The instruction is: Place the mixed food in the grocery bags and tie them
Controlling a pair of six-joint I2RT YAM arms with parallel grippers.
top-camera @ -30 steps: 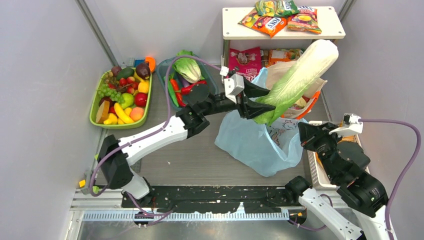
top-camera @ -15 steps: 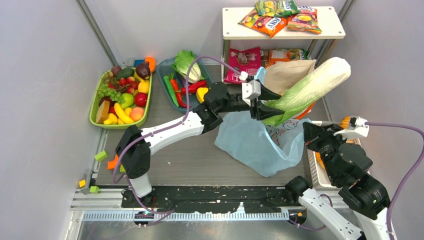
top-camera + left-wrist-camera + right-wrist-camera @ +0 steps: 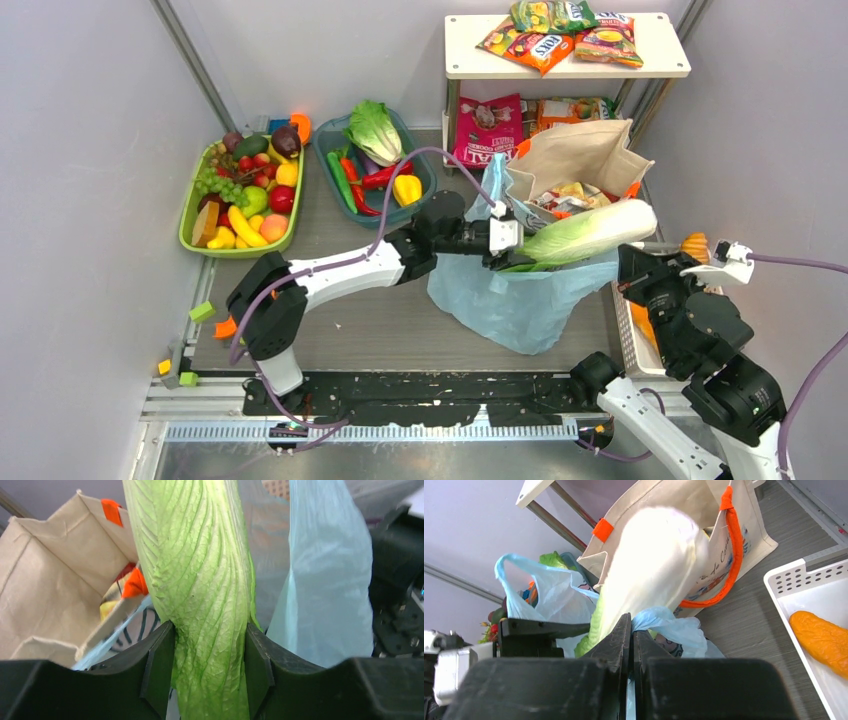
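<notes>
My left gripper (image 3: 507, 248) (image 3: 209, 672) is shut on the green end of the long pale-green cabbage (image 3: 585, 233) (image 3: 197, 575). The cabbage lies nearly level over the mouth of the light-blue plastic bag (image 3: 515, 300) (image 3: 327, 580), white end toward the right arm. My right gripper (image 3: 630, 262) (image 3: 632, 630) is shut on the plastic bag's rim (image 3: 664, 622), just below the cabbage's white end (image 3: 659, 555). Behind stands the beige canvas tote (image 3: 580, 155) (image 3: 674, 500) (image 3: 47, 595) with orange handles, snack packets inside it.
A green tray of toy fruit (image 3: 240, 195) sits at the left. Next to it is a teal tray (image 3: 375, 160) with lettuce, peppers and chillies. Snack packets (image 3: 560, 35) lie on the white shelf at the back. The white mesh basket (image 3: 809, 587) at the right holds an orange item (image 3: 819, 640).
The left gripper has swung the cabbage down from a steep tilt over the tote to nearly level across the blue bag's mouth. The right gripper shifted slightly right, still pinching the bag.
</notes>
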